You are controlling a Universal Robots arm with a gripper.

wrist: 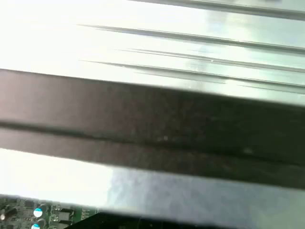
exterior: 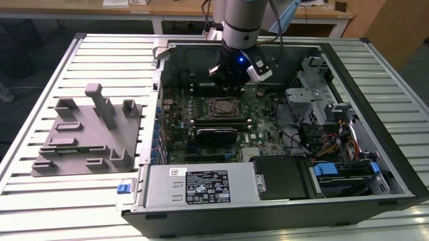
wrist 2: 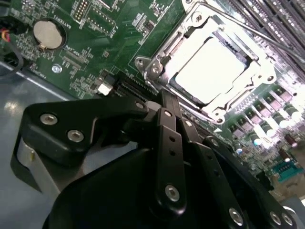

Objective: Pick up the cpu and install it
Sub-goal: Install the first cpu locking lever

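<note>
1. Nearest the lens in the second wrist view, the gripper (wrist 2: 167,102) hangs just beside the socket (wrist 2: 214,67), its black fingers (wrist 2: 169,143) drawn together on nothing.
2. The cpu (wrist 2: 212,69) lies flat inside that socket's metal frame, apparently seated.
3. Around the socket spreads the motherboard (exterior: 221,125), within the open computer case (exterior: 375,145).
4. Well apart from the socket, outside the case, the grey tray (exterior: 87,133) sits.

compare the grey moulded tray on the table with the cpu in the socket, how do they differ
The grey moulded tray lies outside the computer case, on the slatted table towards the exterior view's left; the cpu sits inside the case, in the motherboard socket. The tray is matte grey with raised blocks and posts; the cpu is flat, with a shiny, brightly lit top. The tray looks far bigger. Both lie flat, and the gripper holds neither.
</note>
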